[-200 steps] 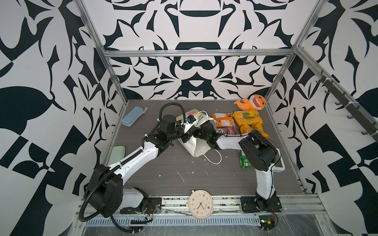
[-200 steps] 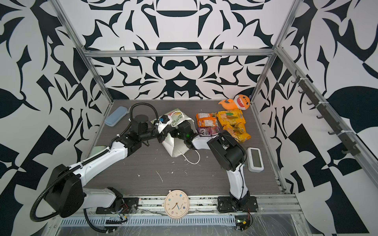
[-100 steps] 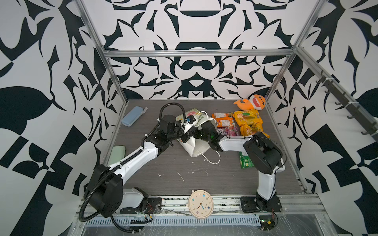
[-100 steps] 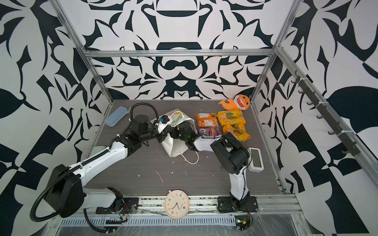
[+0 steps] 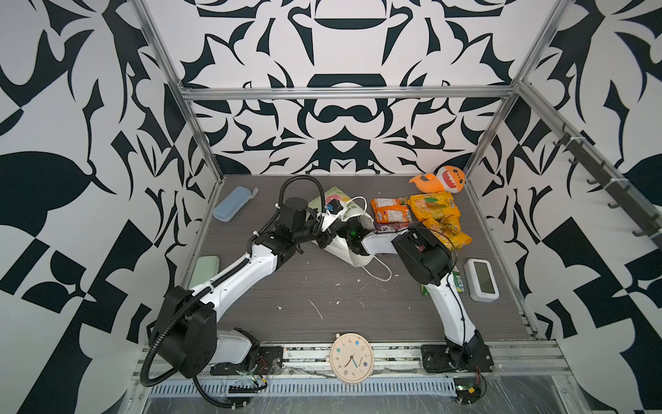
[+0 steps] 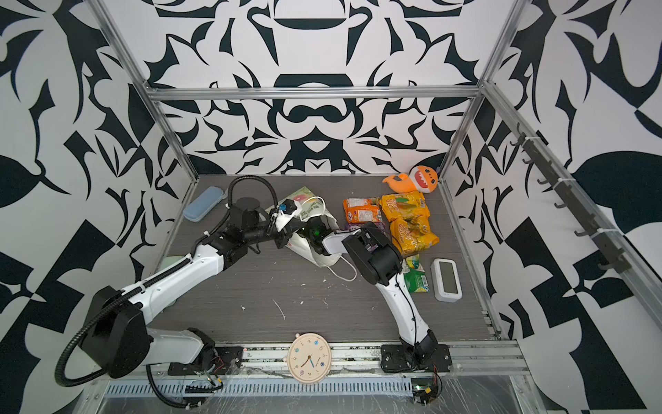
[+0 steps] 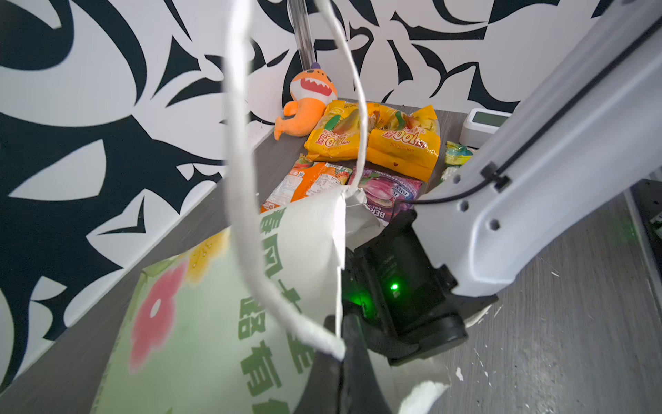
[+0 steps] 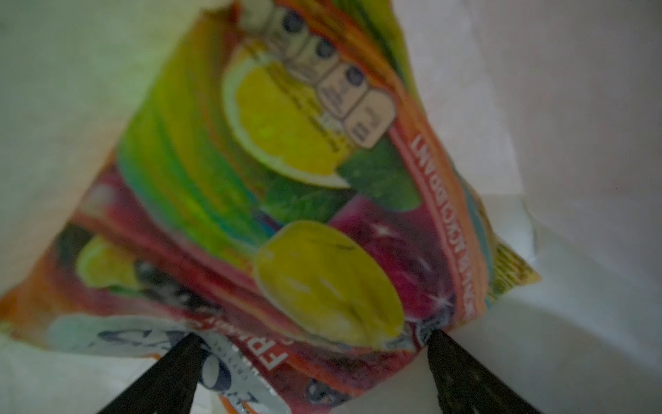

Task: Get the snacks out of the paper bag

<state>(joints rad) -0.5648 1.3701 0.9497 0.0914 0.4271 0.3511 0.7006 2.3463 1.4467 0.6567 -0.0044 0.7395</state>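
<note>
The left arm (image 5: 243, 270) and right arm (image 5: 449, 304) are extended inward, wrists nearly met. The left gripper (image 7: 344, 353) is clamped on the paper bag (image 7: 200, 340); the right gripper (image 8: 313, 338) is spread wide.

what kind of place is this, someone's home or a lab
Most likely a robot lab cell, not a home: an aluminium frame and black-and-white patterned walls box in the grey tabletop, with a left arm and right arm bolted to its front rail.
</note>
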